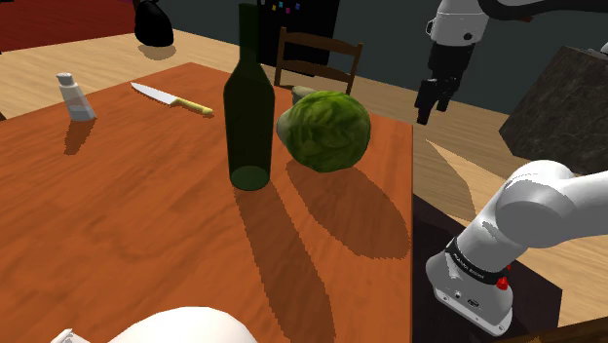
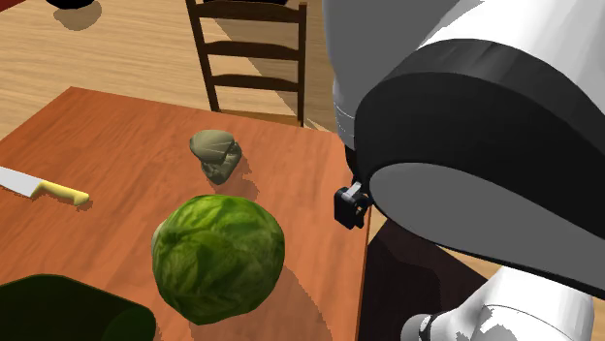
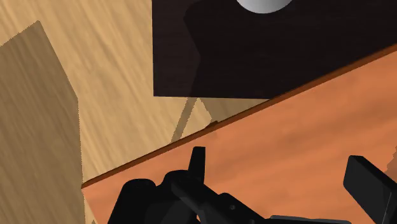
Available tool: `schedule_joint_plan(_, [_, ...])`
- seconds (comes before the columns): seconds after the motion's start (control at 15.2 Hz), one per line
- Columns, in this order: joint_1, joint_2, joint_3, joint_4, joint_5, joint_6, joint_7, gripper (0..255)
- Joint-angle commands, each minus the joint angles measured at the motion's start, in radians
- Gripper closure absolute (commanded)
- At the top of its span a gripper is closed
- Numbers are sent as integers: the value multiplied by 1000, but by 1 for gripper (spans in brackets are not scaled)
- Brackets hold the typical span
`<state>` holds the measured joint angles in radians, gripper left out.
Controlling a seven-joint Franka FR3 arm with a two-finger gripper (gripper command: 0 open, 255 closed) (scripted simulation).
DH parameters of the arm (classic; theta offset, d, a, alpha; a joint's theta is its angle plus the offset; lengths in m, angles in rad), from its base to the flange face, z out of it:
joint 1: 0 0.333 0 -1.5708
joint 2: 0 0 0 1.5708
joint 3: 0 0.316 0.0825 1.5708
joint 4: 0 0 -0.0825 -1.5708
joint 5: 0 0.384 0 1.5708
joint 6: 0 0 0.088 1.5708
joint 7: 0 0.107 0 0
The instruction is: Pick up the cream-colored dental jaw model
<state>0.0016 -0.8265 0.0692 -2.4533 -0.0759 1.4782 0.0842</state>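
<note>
Lumpy olive jaw model [image 2: 217, 155], apparently matte.

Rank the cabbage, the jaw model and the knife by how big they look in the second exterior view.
1. Cabbage, clearly the largest.
2. Jaw model, much smaller.
3. Knife, longer but thinner than the Jaw model and cut off by the picture's edge, so the order of these two is unsure.

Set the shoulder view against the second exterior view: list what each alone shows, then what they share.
Shoulder view alone: the white tube and most of the green bottle. Second exterior view alone: the olive-grey jaw model in plain sight; from the shoulder the cabbage hides nearly all of it. Shared: table, knife, cabbage, chair, white arm.
</note>
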Motion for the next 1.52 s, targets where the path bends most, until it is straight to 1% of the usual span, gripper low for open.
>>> schedule_joint_plan(0.0, [0, 0, 0, 0, 0, 0, 0, 0])
schedule_joint_plan(0.33, [-12, 151, 32, 41, 55, 154, 97, 0])
schedule_joint_plan(0.73, [-27, 344, 63, 131, 98, 315, 200, 0])
schedule_joint_plan(1.12, [-42, 541, 86, 263, 118, 443, 296, 0])
schedule_joint_plan(1.45, [-51, 705, 97, 401, 120, 521, 372, 0])
